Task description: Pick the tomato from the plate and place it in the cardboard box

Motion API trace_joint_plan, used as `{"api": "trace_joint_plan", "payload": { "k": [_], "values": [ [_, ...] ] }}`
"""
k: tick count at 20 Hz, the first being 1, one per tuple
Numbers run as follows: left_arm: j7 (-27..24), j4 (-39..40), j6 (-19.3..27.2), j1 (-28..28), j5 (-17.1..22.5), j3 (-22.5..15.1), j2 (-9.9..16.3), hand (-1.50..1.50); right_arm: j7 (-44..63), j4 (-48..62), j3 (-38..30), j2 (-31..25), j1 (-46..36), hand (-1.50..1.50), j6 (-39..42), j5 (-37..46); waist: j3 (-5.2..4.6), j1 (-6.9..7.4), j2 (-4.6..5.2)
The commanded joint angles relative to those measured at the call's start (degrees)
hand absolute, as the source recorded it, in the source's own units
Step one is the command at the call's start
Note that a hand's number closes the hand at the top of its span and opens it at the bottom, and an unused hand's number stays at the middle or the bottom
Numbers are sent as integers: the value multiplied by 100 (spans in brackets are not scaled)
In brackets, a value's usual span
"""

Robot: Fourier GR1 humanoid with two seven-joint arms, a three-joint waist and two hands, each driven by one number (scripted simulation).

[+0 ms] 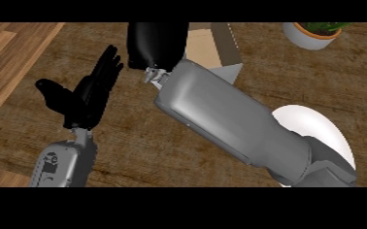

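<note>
My right forearm (229,121) runs from the lower right up to the top middle. There my right hand (154,43) shows as a dark back-of-hand shape over the left part of the cardboard box (211,48). The hand covers much of the box, and what it holds, if anything, is hidden. No tomato shows anywhere. The white plate (319,126) lies at the right, partly under the forearm, and its visible part is bare. My left hand (86,94) rests open at the left, fingers up.
A potted plant in a white pot (312,33) stands at the top right. A lighter wooden strip (22,53) runs along the counter's left side.
</note>
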Motion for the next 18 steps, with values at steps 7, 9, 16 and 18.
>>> {"api": "trace_joint_plan", "payload": {
  "k": [7, 9, 16, 18],
  "values": [
    [32, -116, 52, 41, 9, 115, 72, 0, 930, 1651, 233, 50, -817, 150, -686, -32, 7, -214, 16],
    [-165, -10, 145, 120, -89, 90, -13, 0, 651, 2052, 77, 50, -952, 150, -734, -112, 10, -298, 50],
    [-96, -232, 215, 283, -94, 68, -56, 0, 23, 2982, 242, 50, -791, 150, -903, -475, 21, -368, 44],
    [-263, -95, 59, 218, 24, 167, 19, 0, -236, 3355, 208, 51, -782, 150, -327, -689, 13, -353, 86]
  ]
}}
